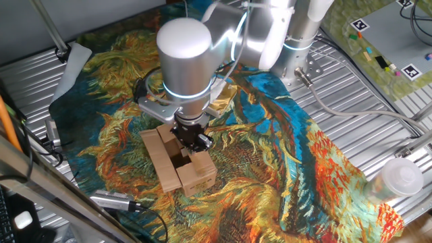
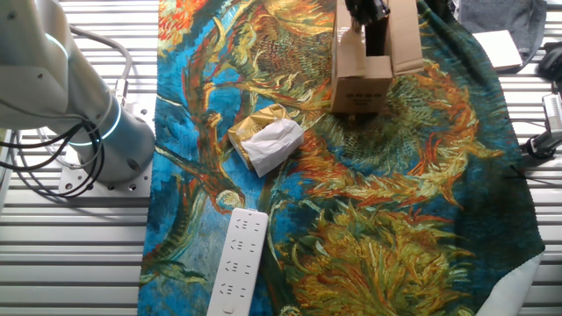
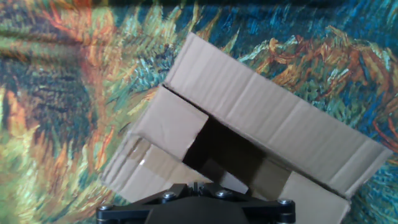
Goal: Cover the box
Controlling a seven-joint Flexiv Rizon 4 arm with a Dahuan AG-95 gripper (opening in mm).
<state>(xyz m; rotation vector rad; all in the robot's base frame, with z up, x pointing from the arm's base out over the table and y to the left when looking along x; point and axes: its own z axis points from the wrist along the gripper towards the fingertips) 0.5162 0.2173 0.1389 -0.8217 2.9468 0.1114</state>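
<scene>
The brown cardboard box [image 1: 177, 165] stands on the patterned cloth, and also shows in the other fixed view [image 2: 358, 77] and in the hand view [image 3: 273, 127]. Its flaps are partly folded in. A long flap [image 3: 267, 124] leans outward, a second flap [image 3: 168, 127] lies in from the left, and a dark opening [image 3: 217, 152] stays between them. My gripper [image 1: 194, 140] hangs right over that opening, its black fingers close together and holding nothing. It shows at the top edge of the other fixed view [image 2: 369, 13] and at the bottom of the hand view [image 3: 200, 188].
A white-and-yellow wrapped packet [image 2: 268, 140] lies on the cloth left of the box. A white power strip [image 2: 237, 259] lies near the cloth's front edge. A clear plastic container [image 1: 398, 179] stands at the right. Cables and clamps [image 1: 111, 199] sit around the cloth.
</scene>
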